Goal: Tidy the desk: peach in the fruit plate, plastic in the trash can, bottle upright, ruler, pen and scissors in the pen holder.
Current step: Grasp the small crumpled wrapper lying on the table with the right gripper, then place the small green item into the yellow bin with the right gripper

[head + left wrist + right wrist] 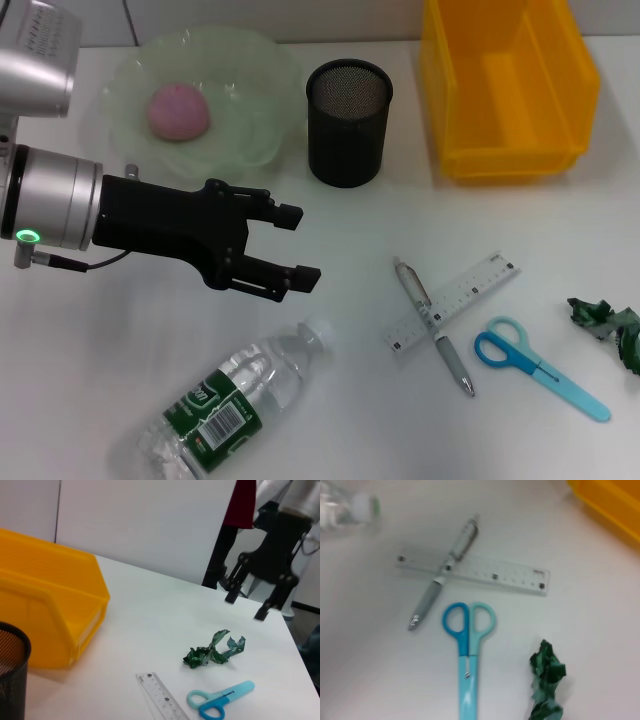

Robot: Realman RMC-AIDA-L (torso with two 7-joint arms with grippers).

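Three views cover the desk. From the head camera, the left gripper [297, 243] hangs over the white table [120, 340] with its two black fingers spread wide and nothing between them, just above a clear water bottle [232, 394] that lies on its side with a green label. Behind it, a pink peach [179, 111] sits in the pale green fruit plate [258, 70]. Beside the plate stands a black mesh pen holder [348, 122], and next to that a yellow bin [508, 86]. A grey pen [434, 326] lies crossed over a clear ruler [456, 299]; blue scissors [538, 367] lie just beside them, and a crumpled green plastic scrap [606, 326] rests near the table's right edge.

In the left wrist view, the right gripper [246, 607] hovers beyond the plastic scrap [214, 650], its black fingers apart and holding nothing.

The right wrist view looks down on the pen [445, 570] across the ruler [475, 574], the scissors [468, 645], and the plastic scrap [546, 680].
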